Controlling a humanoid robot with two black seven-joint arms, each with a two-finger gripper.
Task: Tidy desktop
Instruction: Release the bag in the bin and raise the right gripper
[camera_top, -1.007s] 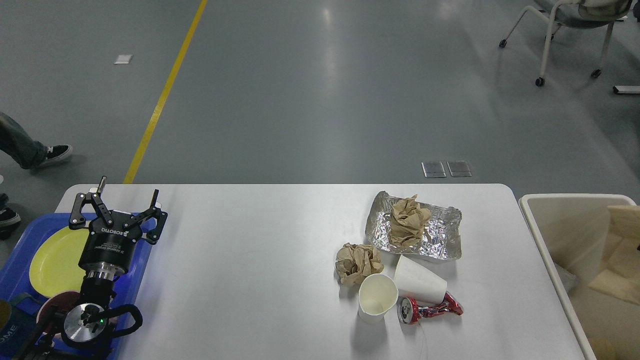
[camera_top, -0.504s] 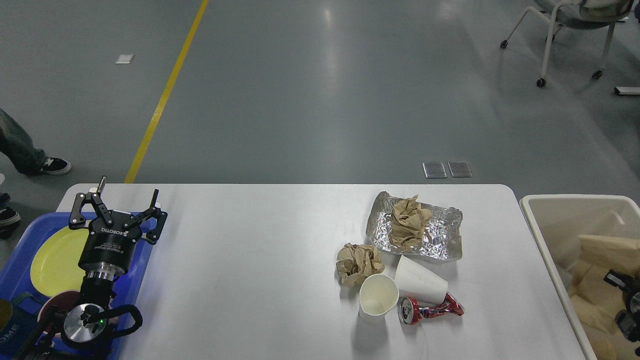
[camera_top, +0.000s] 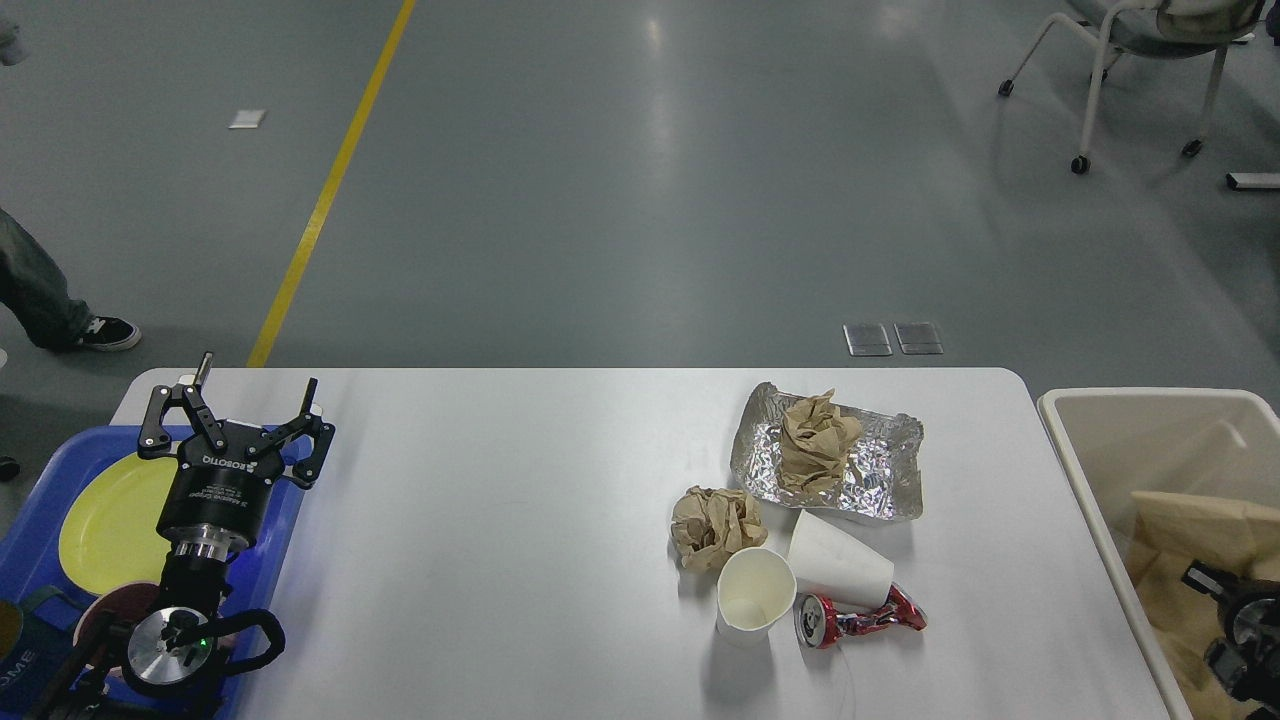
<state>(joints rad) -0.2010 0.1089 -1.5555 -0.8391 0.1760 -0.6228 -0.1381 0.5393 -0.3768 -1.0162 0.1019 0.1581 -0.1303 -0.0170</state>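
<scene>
Bright, even overhead light fills the scene. The glossy grey floor (camera_top: 660, 200) carries pale vertical streaks of reflected ceiling light. The wide white matte desktop (camera_top: 520, 560) shows soft sheen and short, faint shadows beside the upright white paper cup (camera_top: 755, 596). The crumpled silver foil tray (camera_top: 835, 465) glints. Focus is sharp throughout.

This is looking like a lab or industrial test hall. A grey polished floor (camera_top: 640, 180) is carrying a yellow lane line (camera_top: 330, 185) and metal floor outlets (camera_top: 892, 338), and a wheeled chair (camera_top: 1140, 60) is standing nearby.
</scene>
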